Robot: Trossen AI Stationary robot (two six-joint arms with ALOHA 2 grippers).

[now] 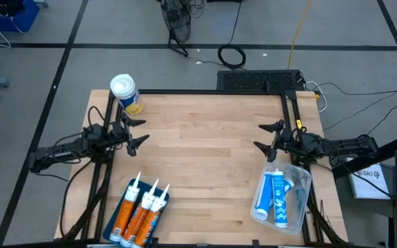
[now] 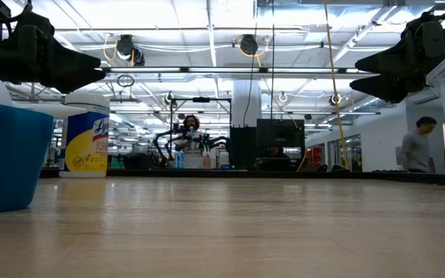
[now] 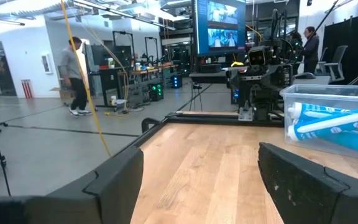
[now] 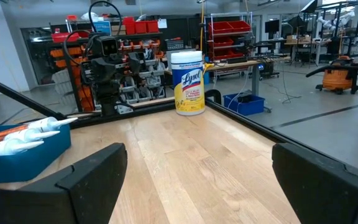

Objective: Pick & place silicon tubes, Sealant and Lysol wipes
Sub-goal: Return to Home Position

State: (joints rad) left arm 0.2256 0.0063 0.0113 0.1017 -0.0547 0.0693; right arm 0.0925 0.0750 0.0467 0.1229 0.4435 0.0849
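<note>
The Lysol wipes canister [image 1: 125, 93], with a white lid and yellow label, stands upright on its base at the table's far left corner; it also shows in the right wrist view [image 4: 188, 83] and the low view [image 2: 86, 133]. Three orange tubes [image 1: 142, 207] with white nozzles lie in a blue tray [image 1: 116, 215] at the near left. Three blue and white tubes [image 1: 274, 195] lie in a clear bin [image 1: 300, 180] at the near right. My left gripper [image 1: 139, 132] is open and empty above the table's left side. My right gripper [image 1: 265, 136] is open and empty above the right side.
Bare wooden tabletop [image 1: 205, 151] lies between the two grippers. A black frame [image 1: 212, 93] runs along the table's far edge. A person [image 3: 73, 76] walks in the room beyond the table, and another person [image 2: 417, 145] stands at the right in the low view.
</note>
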